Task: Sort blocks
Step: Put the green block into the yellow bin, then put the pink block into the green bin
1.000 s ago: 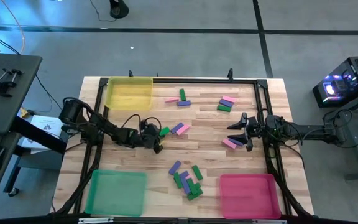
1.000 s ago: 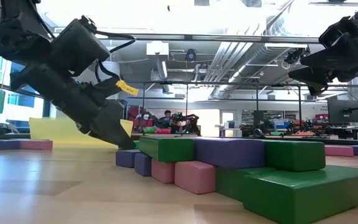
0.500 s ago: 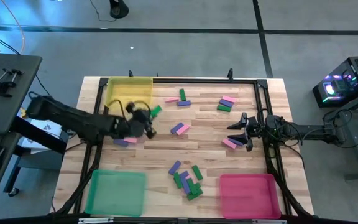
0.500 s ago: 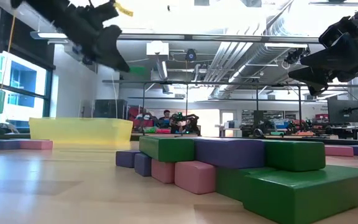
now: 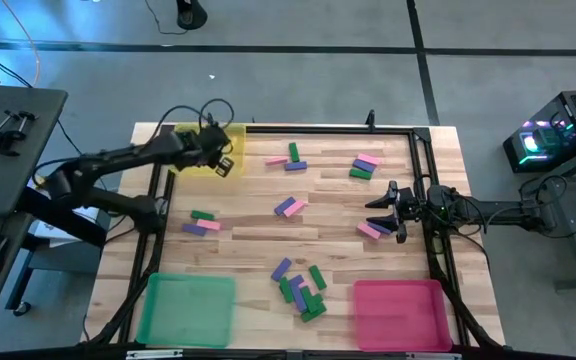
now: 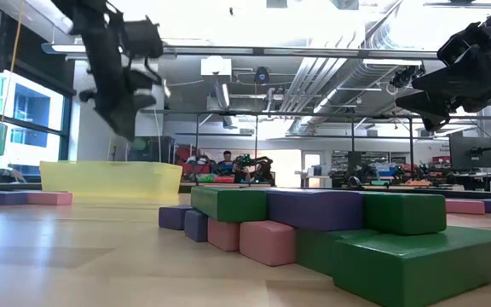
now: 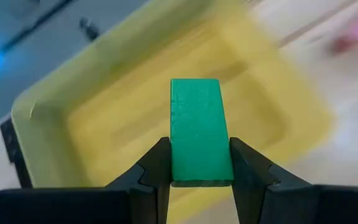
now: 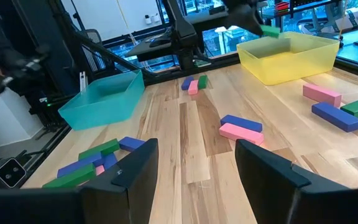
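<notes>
My left gripper (image 7: 201, 149) is shut on a green block (image 7: 196, 121) and hangs over the near right corner of the yellow tray (image 5: 193, 150) at the table's far left. The right wrist view shows that block (image 8: 270, 30) above the tray (image 8: 291, 56). My right gripper (image 5: 378, 213) waits open at the table's right side, above the table, touching nothing. More green, pink and purple-blue blocks lie flat on the table: a pile (image 5: 303, 290) near the front, a pair (image 5: 290, 207) in the middle, and a few (image 5: 203, 222) at the left. My left gripper pinches the green block by its two long sides (image 7: 201, 171), near the end closest to the wrist, between the two fingers. The fingers slant down from the table's left and lie along the block, which sticks out past the fingertips. The block is lifted clear, above the yellow tray.
A green tray (image 5: 186, 310) stands at the near left and a pink-red tray (image 5: 401, 313) at the near right. More blocks lie at the far side (image 5: 293, 157) (image 5: 365, 166), and a pink one (image 5: 370, 231) just in front of my right gripper. A black frame rail (image 5: 328, 130) runs round the table.
My left gripper has risen from the table's middle left and swung toward the far left corner, tipping further downward, and now hangs over the yellow tray. The green block has come with it, lifted off the table. My right gripper has kept still.
</notes>
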Robot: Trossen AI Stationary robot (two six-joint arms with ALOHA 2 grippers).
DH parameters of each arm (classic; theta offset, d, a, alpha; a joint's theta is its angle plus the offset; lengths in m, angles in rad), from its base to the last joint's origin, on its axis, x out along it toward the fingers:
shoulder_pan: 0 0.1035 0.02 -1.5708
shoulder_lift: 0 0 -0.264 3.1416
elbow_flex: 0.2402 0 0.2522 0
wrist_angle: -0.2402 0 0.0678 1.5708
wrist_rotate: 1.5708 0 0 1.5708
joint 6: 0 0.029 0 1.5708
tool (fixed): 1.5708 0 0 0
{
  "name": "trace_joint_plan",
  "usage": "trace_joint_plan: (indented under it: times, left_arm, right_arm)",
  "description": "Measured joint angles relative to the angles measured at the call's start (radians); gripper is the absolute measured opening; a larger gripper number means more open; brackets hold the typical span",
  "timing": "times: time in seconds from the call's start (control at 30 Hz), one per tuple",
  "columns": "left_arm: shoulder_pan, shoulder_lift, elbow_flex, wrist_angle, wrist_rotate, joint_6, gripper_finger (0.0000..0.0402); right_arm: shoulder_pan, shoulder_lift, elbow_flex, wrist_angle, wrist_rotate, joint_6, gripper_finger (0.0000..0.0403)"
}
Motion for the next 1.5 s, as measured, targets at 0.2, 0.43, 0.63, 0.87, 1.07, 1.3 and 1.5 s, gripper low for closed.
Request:
trace_joint_plan:
  times: [0.2, 0.43, 0.63, 0.87, 1.07, 1.3, 1.5]
  left_arm:
    - [0.117, 0.122, 0.000, 0.036, 0.134, 0.054, 0.0100]
    - [0.144, 0.221, 0.000, 0.081, 0.125, 0.072, 0.0119]
    - [0.149, 0.246, 0.000, 0.162, 0.124, 0.108, 0.0176]
    - [0.174, 0.247, 0.000, 0.175, 0.123, 0.135, 0.0199]
    - [0.173, 0.229, 0.000, 0.174, 0.122, 0.177, 0.0199]
    - [0.107, 0.084, 0.000, 0.170, 0.111, 0.236, 0.0199]
    - [-0.055, -0.103, 0.000, 0.170, 0.074, 0.245, 0.0199]
  right_arm:
    - [0.000, 0.000, 0.000, 0.000, 0.000, 0.000, 0.0199]
    - [0.000, 0.000, 0.000, 0.000, 0.000, 0.000, 0.0199]
    - [0.000, 0.000, 0.000, 0.000, 0.000, 0.000, 0.0199]
    - [0.000, 0.000, 0.000, 0.000, 0.000, 0.000, 0.0199]
    - [0.000, 0.000, 0.000, 0.000, 0.000, 0.000, 0.0199]
    - [0.000, 0.000, 0.000, 0.000, 0.000, 0.000, 0.0199]
    - [0.000, 0.000, 0.000, 0.000, 0.000, 0.000, 0.0199]
